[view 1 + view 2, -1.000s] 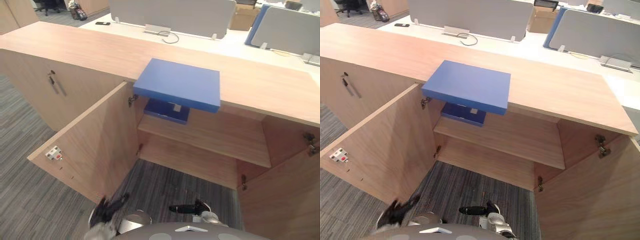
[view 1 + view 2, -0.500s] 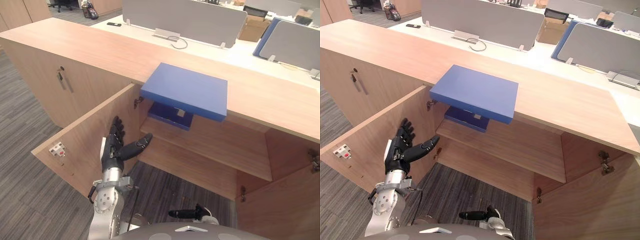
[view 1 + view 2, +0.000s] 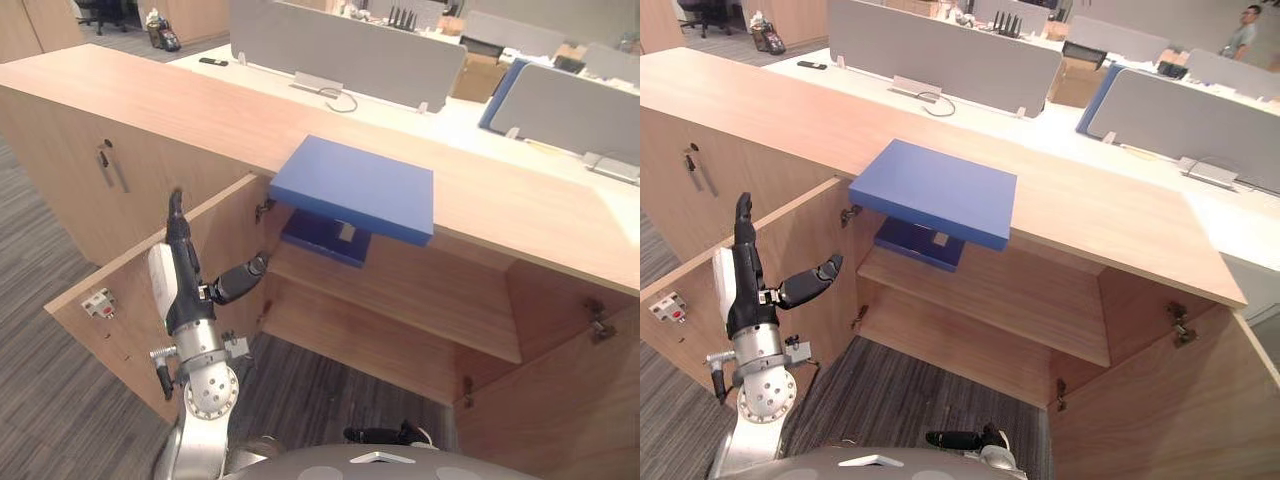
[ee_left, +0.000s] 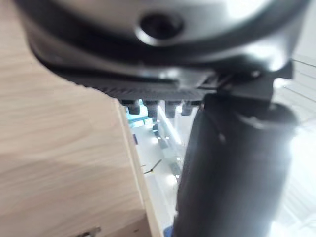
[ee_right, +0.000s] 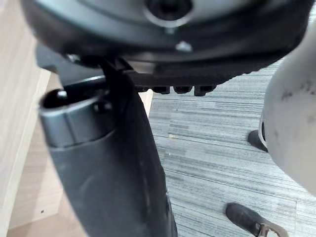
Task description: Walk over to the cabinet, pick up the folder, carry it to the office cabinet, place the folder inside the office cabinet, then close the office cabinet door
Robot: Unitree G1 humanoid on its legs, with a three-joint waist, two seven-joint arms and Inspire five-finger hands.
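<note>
Folder [image 3: 355,187] overhangs cabinet [image 3: 150,95]; left hand [image 3: 183,293] splayed; right eye view: distant person [image 3: 1241,30].

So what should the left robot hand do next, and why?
Probably reach the left robot hand up and across to the blue folder. The folder lies on the cabinet top, overhanging the open compartment, untouched; the hand is open and empty beside the open left door, short of it.

Open-plan office, grey desk dividers [image 3: 340,45], long wooden cabinet [image 3: 150,100] (doors open), striped carpet [image 3: 50,400]
</note>
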